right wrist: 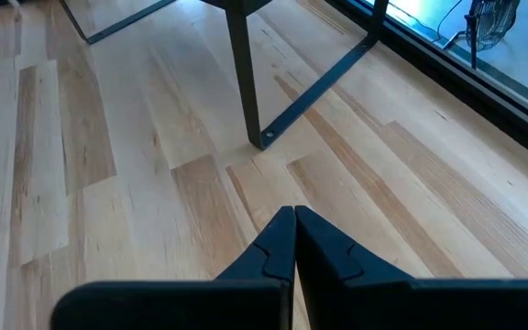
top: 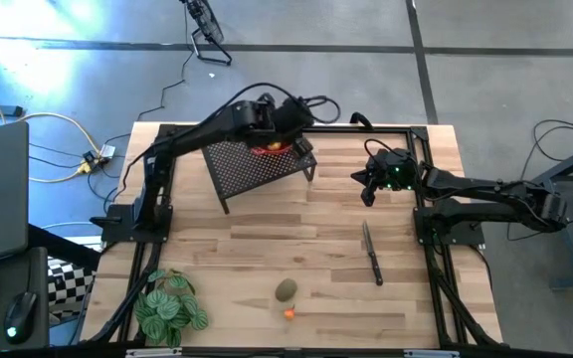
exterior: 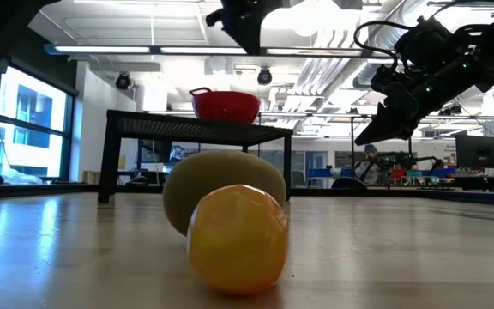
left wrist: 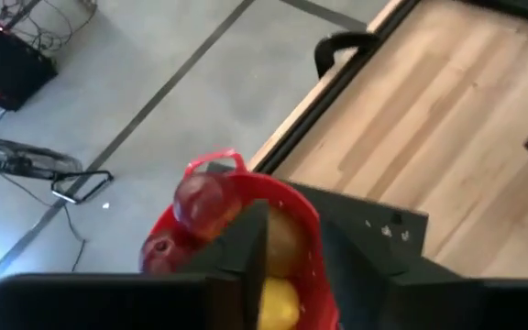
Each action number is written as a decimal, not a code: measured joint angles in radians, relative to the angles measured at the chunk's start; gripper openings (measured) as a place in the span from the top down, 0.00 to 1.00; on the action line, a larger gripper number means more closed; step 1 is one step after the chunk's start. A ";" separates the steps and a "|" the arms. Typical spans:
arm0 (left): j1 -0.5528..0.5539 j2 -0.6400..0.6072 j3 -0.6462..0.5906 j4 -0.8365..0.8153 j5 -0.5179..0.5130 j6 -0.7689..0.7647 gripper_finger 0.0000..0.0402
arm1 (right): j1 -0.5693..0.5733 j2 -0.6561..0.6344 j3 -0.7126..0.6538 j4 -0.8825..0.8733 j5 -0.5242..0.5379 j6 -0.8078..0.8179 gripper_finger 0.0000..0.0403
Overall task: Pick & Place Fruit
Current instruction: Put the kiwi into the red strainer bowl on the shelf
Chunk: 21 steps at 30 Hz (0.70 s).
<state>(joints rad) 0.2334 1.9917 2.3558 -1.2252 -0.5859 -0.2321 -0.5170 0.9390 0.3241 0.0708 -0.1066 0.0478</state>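
Left gripper (top: 296, 142) hangs over the red mesh bowl (left wrist: 310, 220) on the black perforated metal stand (top: 252, 167); can't tell its fingers' state. Bowl holds dark red (left wrist: 200, 199) and yellow fruit (left wrist: 278, 302).

Right gripper (right wrist: 293, 229) shut, idle over bare wood.

Next: olive-green oval fruit (top: 286, 289) beside small orange ball (top: 289, 313), near the table's front edge. Its long axis looks diagonal; I'd close across the short width.

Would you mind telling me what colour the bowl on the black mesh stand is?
The bowl is red; the low view shows it best, sitting on the stand.
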 joint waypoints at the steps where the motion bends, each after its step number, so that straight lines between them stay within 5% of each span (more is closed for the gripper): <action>1: -0.008 -0.003 0.000 -0.014 -0.005 0.000 0.81 | 0.000 0.000 0.000 0.000 0.000 0.000 0.99; 6: -0.056 -0.008 -0.001 -0.002 -0.029 0.008 0.98 | 0.000 0.000 0.000 0.000 0.000 0.000 0.99; 13: -0.141 -0.011 -0.030 -0.007 -0.035 0.043 0.99 | 0.000 0.000 0.000 -0.008 0.000 0.000 0.99; 21: -0.303 -0.022 -0.152 0.000 -0.040 -0.096 1.00 | 0.000 0.000 0.000 -0.013 0.000 0.000 0.99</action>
<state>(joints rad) -0.0695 1.9698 2.2036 -1.2251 -0.6264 -0.3278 -0.5169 0.9390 0.3241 0.0578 -0.1070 0.0479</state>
